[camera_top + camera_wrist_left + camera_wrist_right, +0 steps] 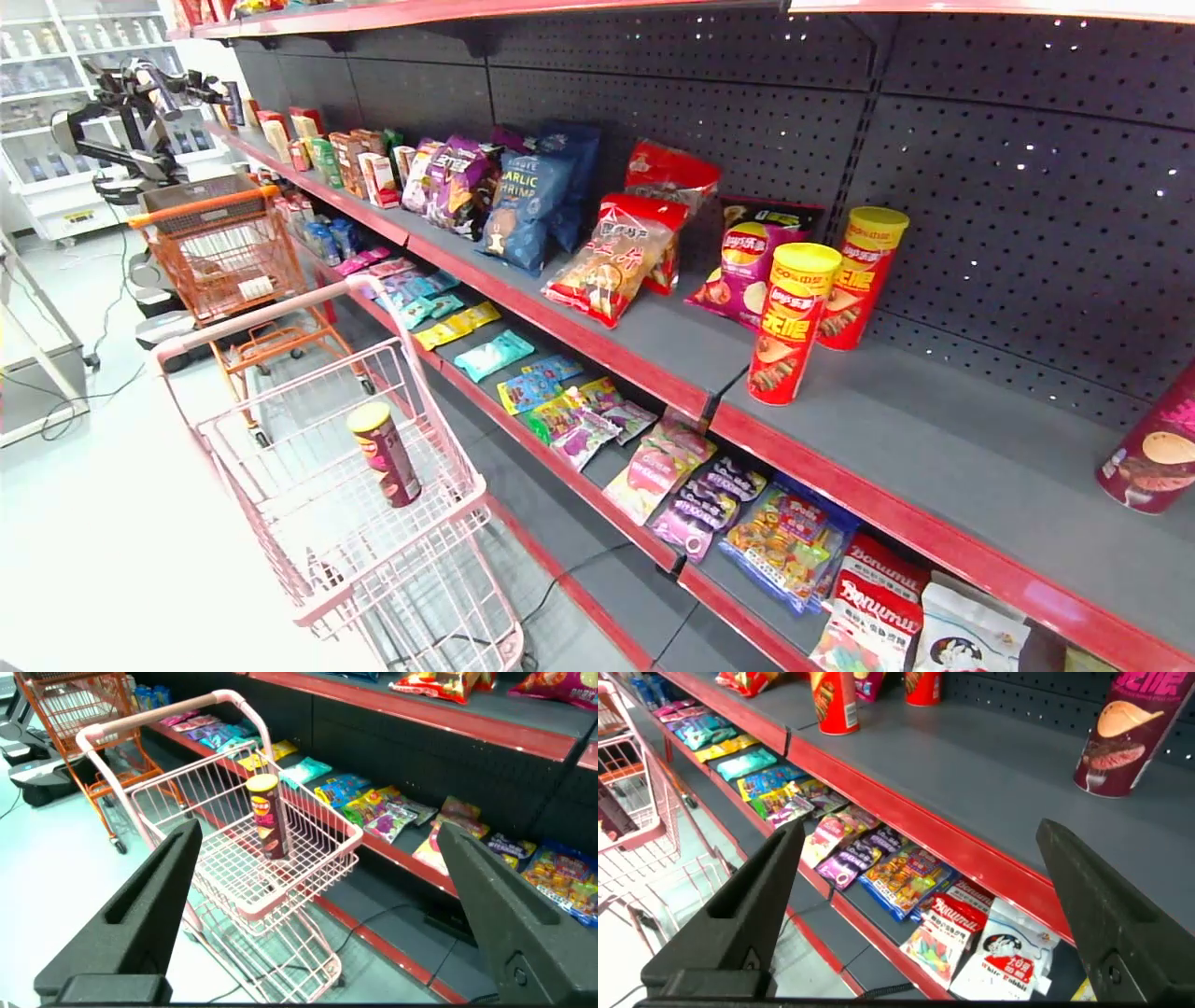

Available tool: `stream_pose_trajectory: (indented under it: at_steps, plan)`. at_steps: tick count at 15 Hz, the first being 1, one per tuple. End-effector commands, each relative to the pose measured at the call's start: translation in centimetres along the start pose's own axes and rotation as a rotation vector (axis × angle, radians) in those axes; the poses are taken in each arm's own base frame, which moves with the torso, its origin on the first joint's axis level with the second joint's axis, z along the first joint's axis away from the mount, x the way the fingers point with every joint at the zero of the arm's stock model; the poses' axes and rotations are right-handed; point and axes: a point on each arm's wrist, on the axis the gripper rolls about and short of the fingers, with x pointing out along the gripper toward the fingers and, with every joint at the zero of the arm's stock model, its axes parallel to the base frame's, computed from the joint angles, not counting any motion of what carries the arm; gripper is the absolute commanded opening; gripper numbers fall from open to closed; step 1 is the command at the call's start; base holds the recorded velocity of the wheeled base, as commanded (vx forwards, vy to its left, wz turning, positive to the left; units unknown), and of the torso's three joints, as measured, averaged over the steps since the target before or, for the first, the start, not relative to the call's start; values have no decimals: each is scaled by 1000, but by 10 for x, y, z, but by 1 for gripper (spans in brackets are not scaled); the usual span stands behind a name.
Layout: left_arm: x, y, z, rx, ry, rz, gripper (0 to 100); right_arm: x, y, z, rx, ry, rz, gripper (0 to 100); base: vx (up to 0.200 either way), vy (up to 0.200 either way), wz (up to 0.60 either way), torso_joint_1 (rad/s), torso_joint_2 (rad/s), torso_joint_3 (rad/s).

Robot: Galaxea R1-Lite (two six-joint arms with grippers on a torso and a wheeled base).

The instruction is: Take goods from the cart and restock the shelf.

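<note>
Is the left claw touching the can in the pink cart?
Apart. The left wrist view shows the can standing in the cart, well beyond the open left gripper.

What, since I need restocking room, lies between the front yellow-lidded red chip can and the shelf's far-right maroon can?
Bare grey shelf board, from red chip can to maroon can, seen in head view.

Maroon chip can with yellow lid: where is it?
The maroon chip can stands upright in the pink wire cart, lower left in the head view.
</note>
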Motion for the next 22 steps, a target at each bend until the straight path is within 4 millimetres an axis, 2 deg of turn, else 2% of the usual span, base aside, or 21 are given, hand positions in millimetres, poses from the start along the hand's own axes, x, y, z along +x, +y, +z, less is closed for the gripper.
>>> stream_pose_trajectory:
  at_steps: [1, 9, 10, 11, 12, 13, 15, 16, 17, 18, 19, 20, 21, 22]
  plan:
    - [0, 0, 0, 0, 0, 0, 100, 0, 0, 0, 1, 1, 0, 100, 0, 0, 0, 0, 0, 0]
    - [0, 0, 1, -8, -7, 4, 100, 0, 0, 0, 3, 1, 0, 100, 0, 0, 0, 0, 0, 0]
    - [-4, 1, 35, -13, -63, 2, 100, 0, 0, 0, 3, 1, 0, 100, 0, 0, 0, 0, 0, 0]
    - [0, 2, 73, -37, -58, 5, 100, 0, 0, 0, 3, 1, 0, 100, 0, 0, 0, 0, 0, 0]
    - [17, 3, 147, -174, -96, -4, 100, 0, 0, 0, 1, 1, 2, 100, 0, 0, 0, 0, 0, 0]
    - [27, 3, 165, -182, -84, -3, 100, 0, 0, 0, 1, 1, 2, 100, 0, 0, 0, 0, 0, 0]
    - [34, 3, 156, -131, -38, 18, 100, 0, 0, 0, 3, 1, 2, 100, 0, 0, 0, 0, 0, 0]
    - [62, 6, 163, -137, 41, 130, 100, 0, 0, 0, 3, 1, 2, 100, 0, 0, 0, 0, 0, 0]
    - [79, 10, 169, -158, 64, 180, 100, 0, 0, 0, 1, 1, 2, 100, 0, 0, 0, 0, 0, 0]
    - [126, 23, 187, -150, 84, 222, 100, 0, 0, 0, 1, 1, 2, 100, 0, 0, 0, 0, 0, 0]
    - [164, 42, 198, -123, 74, 231, 100, 0, 0, 0, 1, 1, 2, 100, 0, 0, 0, 0, 0, 0]
    - [190, 65, 198, -81, 92, 239, 100, 0, 0, 0, 1, 1, 2, 100, 0, 0, 0, 0, 0, 0]
    - [191, 67, 197, -76, 94, 236, 100, 0, 0, 0, 1, 1, 0, 100, 0, 0, 0, 0, 0, 0]
    - [203, 100, 183, 0, 153, 127, 100, 0, 0, 0, 1, 1, 2, 100, 0, 0, 0, 0, 0, 0]
